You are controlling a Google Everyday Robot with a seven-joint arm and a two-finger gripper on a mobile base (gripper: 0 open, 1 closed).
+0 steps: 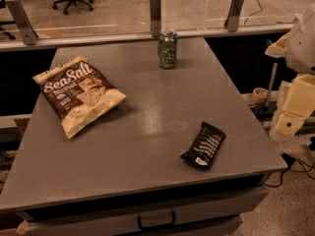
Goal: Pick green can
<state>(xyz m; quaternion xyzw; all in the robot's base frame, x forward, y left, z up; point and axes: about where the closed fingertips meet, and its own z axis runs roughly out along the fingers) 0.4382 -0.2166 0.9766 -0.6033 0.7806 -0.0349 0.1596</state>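
The green can (167, 48) stands upright near the far edge of the grey table (147, 141), slightly right of centre. It has a silver top rim, pale markings and a dented body. My arm shows as pale cream blocks at the right edge of the view, off the table's right side. Its lowest part, which I take for the gripper (289, 124), hangs beside the table's right edge, far from the can and above its level. Nothing is held that I can see.
A brown and cream Sea Salt chip bag (78, 94) lies on the left of the table. A dark snack bar wrapper (204, 145) lies near the front right. A glass barrier with metal posts (155, 14) runs just behind the can. A tape roll (259, 94) sits right of the table.
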